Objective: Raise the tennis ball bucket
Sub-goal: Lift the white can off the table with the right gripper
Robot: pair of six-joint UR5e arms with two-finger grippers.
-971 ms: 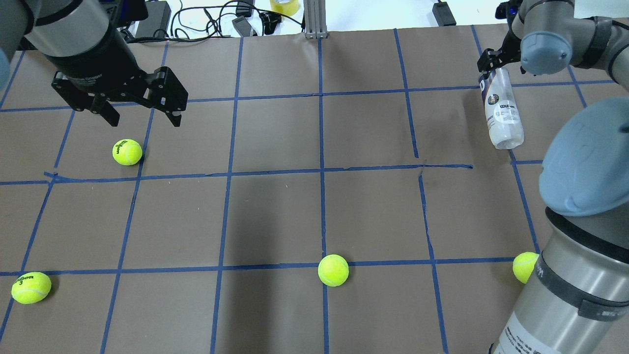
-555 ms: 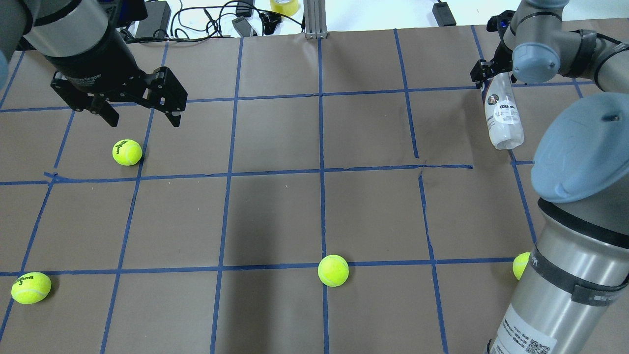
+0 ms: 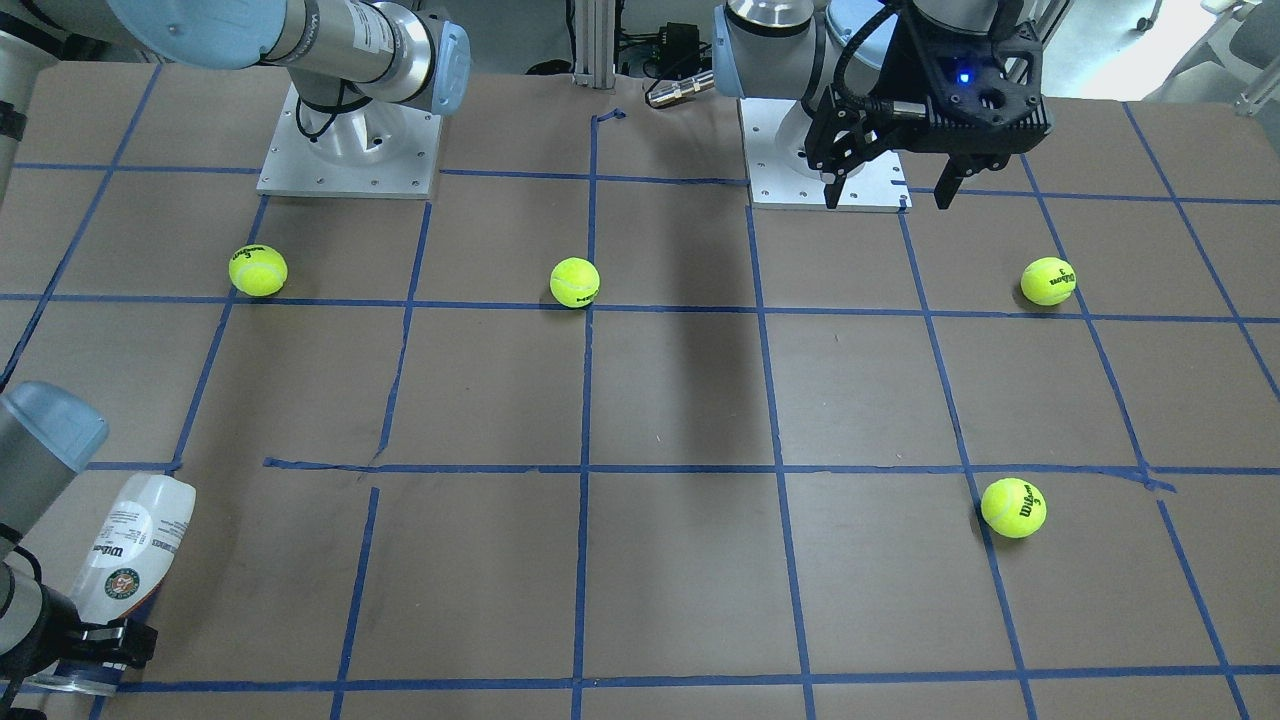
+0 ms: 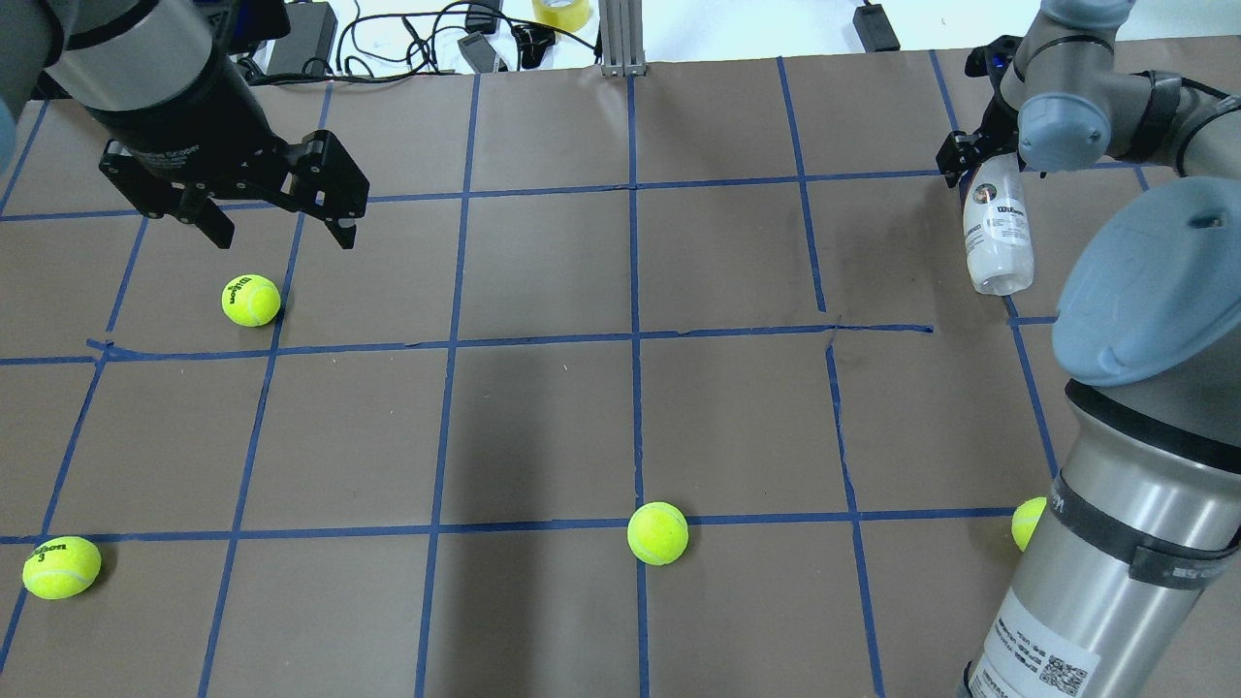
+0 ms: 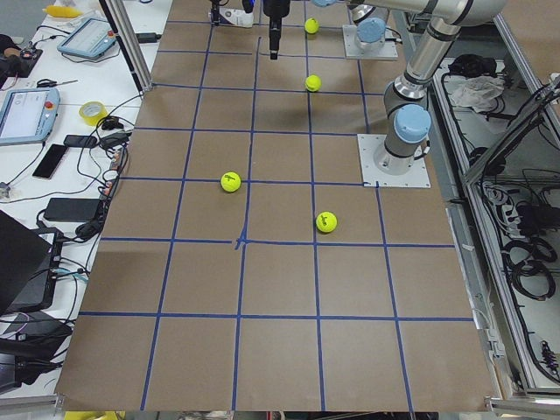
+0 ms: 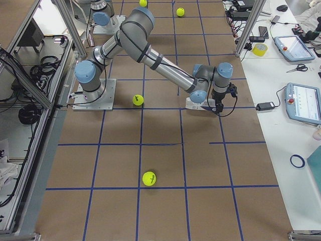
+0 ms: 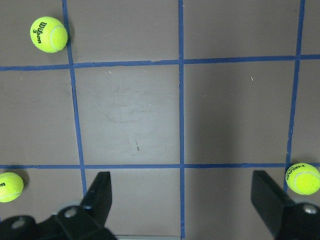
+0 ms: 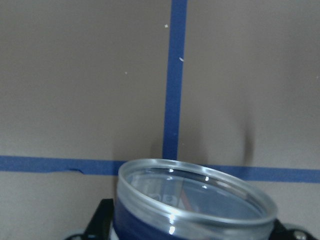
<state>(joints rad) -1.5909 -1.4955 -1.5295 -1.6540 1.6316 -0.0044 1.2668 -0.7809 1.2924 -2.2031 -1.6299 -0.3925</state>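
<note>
The tennis ball bucket [image 4: 999, 233] is a clear can with a white and navy label at the table's far right. It is lying on its side on the table. My right gripper [image 4: 974, 160] is open around its open rim. It also shows in the front view [image 3: 125, 560], between the right gripper's open fingers, and its rim [image 8: 195, 200] fills the bottom of the right wrist view. My left gripper [image 4: 283, 233] is open and empty, hovering above bare table. The left wrist view shows its fingers [image 7: 97, 195] spread wide.
Loose tennis balls lie at the near left [image 4: 61, 567], near middle [image 4: 657, 532] and near right [image 4: 1030, 523], the last partly behind my right arm's base. Cables and a tape roll [image 4: 560, 12] lie beyond the table's far edge.
The right gripper has shifted slightly with the can's open end. The can now looks shorter, its closed end at about the same spot. The left arm has not moved.
</note>
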